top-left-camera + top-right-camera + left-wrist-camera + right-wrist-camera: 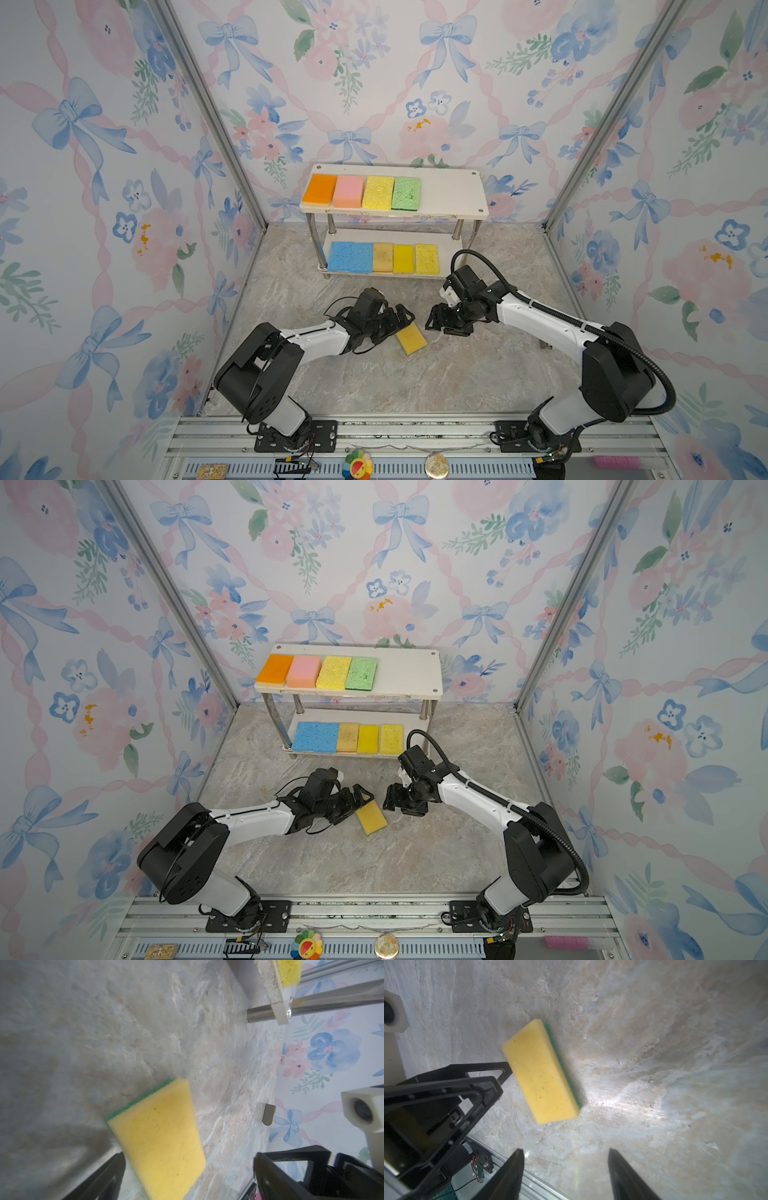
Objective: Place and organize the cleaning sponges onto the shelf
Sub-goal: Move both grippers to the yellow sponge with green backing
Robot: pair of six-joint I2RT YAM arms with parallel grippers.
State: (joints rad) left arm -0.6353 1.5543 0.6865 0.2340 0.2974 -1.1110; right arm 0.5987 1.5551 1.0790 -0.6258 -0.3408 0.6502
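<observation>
The sponge [411, 338], the only one not yet on the shelf [453, 195], was seen lying flat on the floor [457, 374], yellow face up and green backing down, between the two grippers. The left gripper [402, 320] was placed over its far end, jaws spread wide and nothing held. In the left wrist view the sponge ran lengthwise away between the jaws, close against one finger [104, 1180] and well clear of the other. Its long axis was thus lined up with that arm's reach, so the short width was judged the span to be closed on. The right gripper [436, 326] was set just beside it, jaws apart and empty, with the sponge off to one side rather than between them. The left arm was judged the nearer. Bare board was seen on the top tier beside the green sponge [406, 193].
</observation>
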